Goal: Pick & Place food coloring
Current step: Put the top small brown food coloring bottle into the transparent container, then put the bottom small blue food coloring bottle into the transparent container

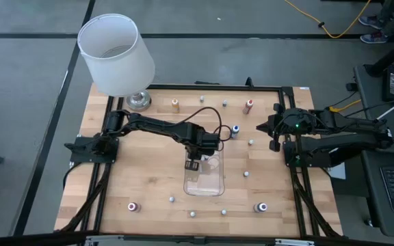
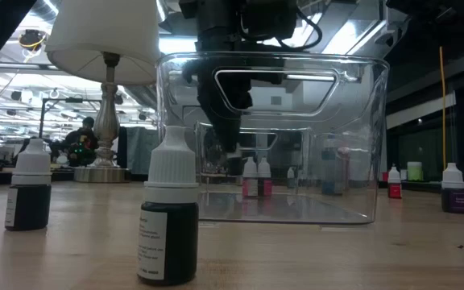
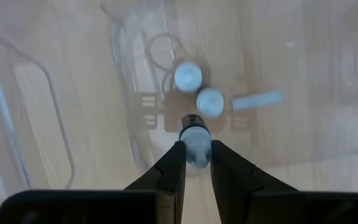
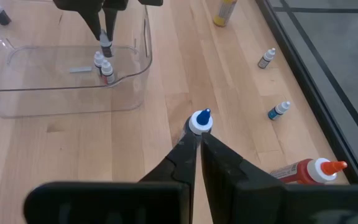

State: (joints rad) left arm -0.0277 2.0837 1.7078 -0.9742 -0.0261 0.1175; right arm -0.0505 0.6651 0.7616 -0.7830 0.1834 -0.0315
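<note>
Left gripper: the left gripper (image 3: 196, 163) hangs inside the clear tray (image 1: 214, 186) at the middle of the worktop (image 1: 149, 178), its fingers (image 3: 169, 174) pinched on the cap end of a small dropper bottle (image 3: 194, 135) that points straight down.
Held bottle: it is gripped just beside two more bottles (image 3: 199, 88) that stand upright on the tray floor, pale caps up; the right wrist view shows them (image 4: 103, 66) near the tray's wall with the held bottle (image 4: 106, 45) right above them.
Right gripper: the right gripper (image 4: 196, 144) sits near the worktop's right edge, fingers closed with nothing between them; a blue-tipped bottle (image 4: 200, 121) stands just past the fingertips.
Loose bottles: other dropper bottles are scattered over the worktop, among them a reddish one (image 1: 248, 105) and a yellowish one (image 1: 175, 104) at the far edge, a pink one (image 1: 133, 206) near the front left and a dark one (image 1: 260, 207) near the front right.
Low view: two dark-filled bottles with white caps (image 2: 170, 217) (image 2: 30, 188) stand upright in front of the tray (image 2: 353, 145).
Lamp: a white-shaded lamp (image 1: 117, 56) stands at the worktop's far left corner.
</note>
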